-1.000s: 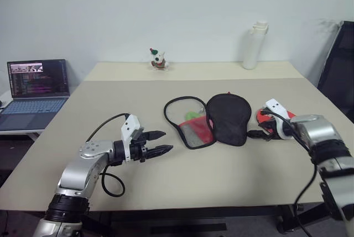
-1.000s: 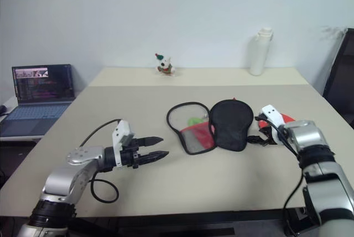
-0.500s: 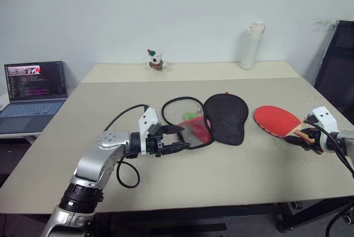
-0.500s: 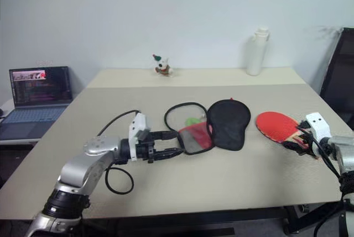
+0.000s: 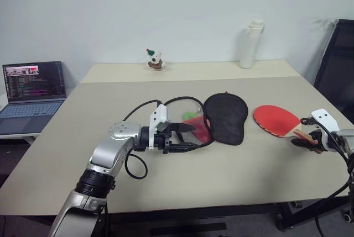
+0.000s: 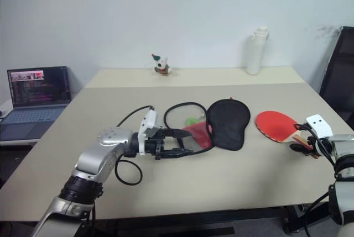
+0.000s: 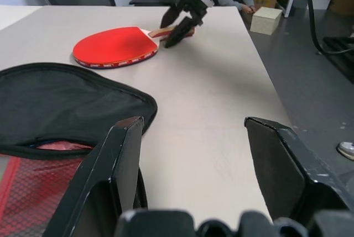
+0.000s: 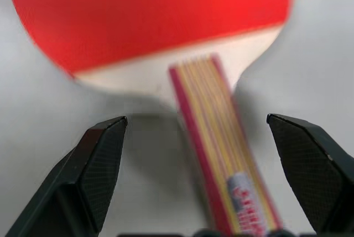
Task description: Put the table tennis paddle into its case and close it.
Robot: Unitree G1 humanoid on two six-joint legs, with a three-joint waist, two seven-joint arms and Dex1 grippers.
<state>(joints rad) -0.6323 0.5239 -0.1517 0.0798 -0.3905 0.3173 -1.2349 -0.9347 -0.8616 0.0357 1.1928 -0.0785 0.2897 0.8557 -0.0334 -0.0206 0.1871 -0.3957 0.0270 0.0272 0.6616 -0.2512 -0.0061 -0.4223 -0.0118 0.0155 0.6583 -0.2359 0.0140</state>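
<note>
Round red rubber paddle (image 5: 276,120) (striped wooden handle); soft black case (image 5: 225,116).

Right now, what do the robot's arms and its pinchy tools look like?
Both arms are shiny silver metal with black ribbed joints and looping black cables. The left tool has two pointed black fingers and a small white box on its wrist. The right tool looks the same, with a white box too.
</note>
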